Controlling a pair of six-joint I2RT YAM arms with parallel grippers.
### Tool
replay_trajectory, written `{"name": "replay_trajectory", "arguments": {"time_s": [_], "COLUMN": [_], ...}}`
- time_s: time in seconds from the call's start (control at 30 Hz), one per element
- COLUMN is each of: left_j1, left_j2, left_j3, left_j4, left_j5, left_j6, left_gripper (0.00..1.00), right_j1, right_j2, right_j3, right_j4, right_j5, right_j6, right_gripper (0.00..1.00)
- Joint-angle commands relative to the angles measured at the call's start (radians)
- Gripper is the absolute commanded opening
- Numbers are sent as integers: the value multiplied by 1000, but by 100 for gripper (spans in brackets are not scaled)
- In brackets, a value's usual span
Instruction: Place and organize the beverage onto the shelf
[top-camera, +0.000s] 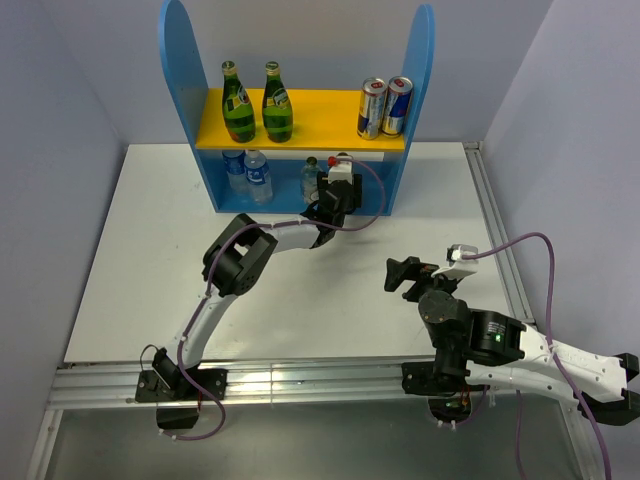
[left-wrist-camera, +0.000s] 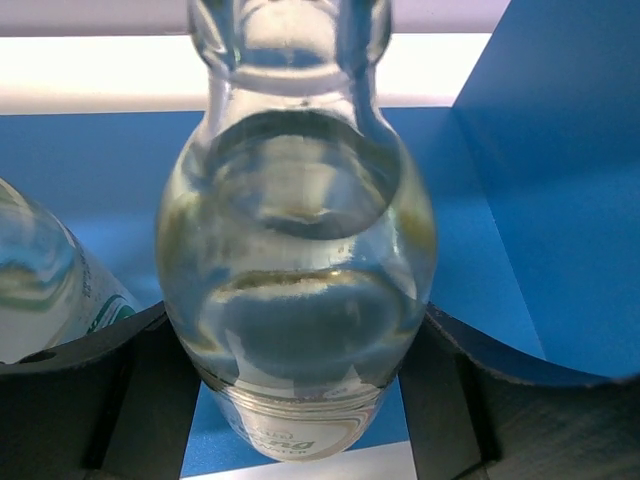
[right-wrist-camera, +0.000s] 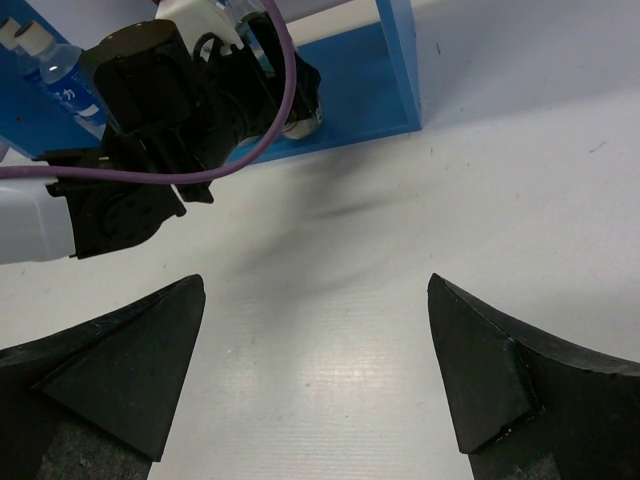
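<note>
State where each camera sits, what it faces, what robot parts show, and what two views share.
Top external: above and behind, looking down at table and shelf; both arms show.
Left wrist: on the left arm, facing the shelf's lower tier; the left fingers are letting go of a clear bottle.
Right wrist: on the right arm, facing the shelf across the table; the open right fingers show.
Shared: top and right wrist show the left arm.
</note>
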Motion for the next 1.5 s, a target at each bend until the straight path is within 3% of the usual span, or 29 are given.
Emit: {"name": "replay_trajectory", "arguments": {"time_s": [0.0,0.2,1.13,1.27,1.47], "left_j1": [7,1,-74,-83,-143], "left_j2": [-75,-89,-265,-326,-570], "left_j3": [-3,-31,-339,-429,-676], "left_j4": [67,55,76,81,11], "left_j5": [-5,5,-100,-116,-120], "left_j6": [-23,-41,-90,-112,-142], "left_gripper": [75,84,82,81,76], "right_j1": [5,5,4,5,4], "right_j2": [7,10,42,48,59], "right_j3": [-2,-1,7,9,10], "right_j4": [26,23,2,-3,2], "right_j5": [11,12,25,29,34], "right_j6": [1,4,21,24,23], "right_gripper": [99,99,99,99,99]}}
